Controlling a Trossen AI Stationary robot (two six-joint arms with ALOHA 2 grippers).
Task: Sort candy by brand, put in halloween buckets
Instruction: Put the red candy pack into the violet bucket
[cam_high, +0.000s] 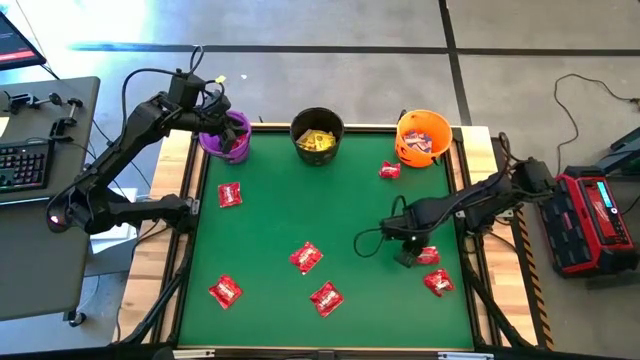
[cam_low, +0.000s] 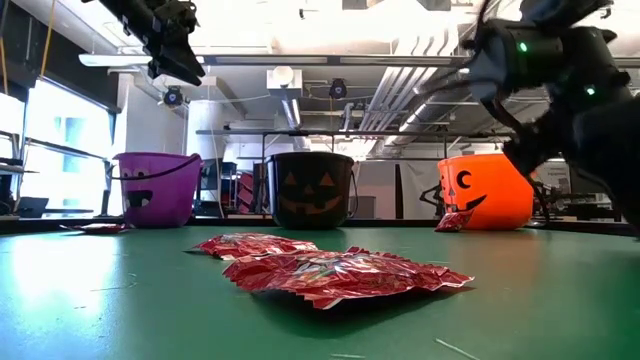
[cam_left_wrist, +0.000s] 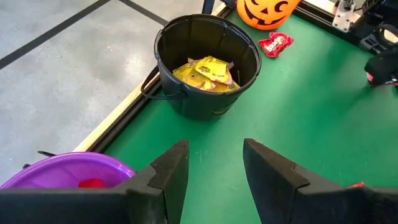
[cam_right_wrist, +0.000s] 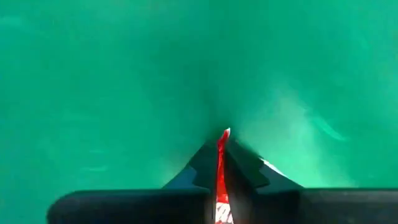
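Observation:
My right gripper (cam_high: 410, 256) stands low over the green mat near the table's right edge, shut on a red candy packet (cam_high: 430, 256). My left gripper (cam_high: 224, 128) hangs open above the purple bucket (cam_high: 230, 140) at the far left, holding nothing. In the left wrist view something red (cam_left_wrist: 93, 183) lies inside the purple bucket (cam_left_wrist: 56, 177). The black bucket (cam_high: 317, 135) holds yellow packets (cam_left_wrist: 205, 71). The orange bucket (cam_high: 422, 138) stands at the far right. Several red packets lie flat on the mat, such as one (cam_high: 306, 257) in the middle. My right gripper pinches the red packet between its two fingers; a thin red strip of it (cam_right_wrist: 222, 163) shows on edge between the fingertips. The fingers come from above, pointing steeply down at the mat. Part of the packet (cam_high: 432, 257) sticks out to the side, low over the mat.
Loose red packets lie at the left (cam_high: 230, 195), near left (cam_high: 226, 292), near middle (cam_high: 326, 298), near right (cam_high: 438, 283) and beside the orange bucket (cam_high: 390, 170). The mat's raised frame (cam_high: 470, 230) runs close to my right arm. Free mat lies between the buckets and the packets.

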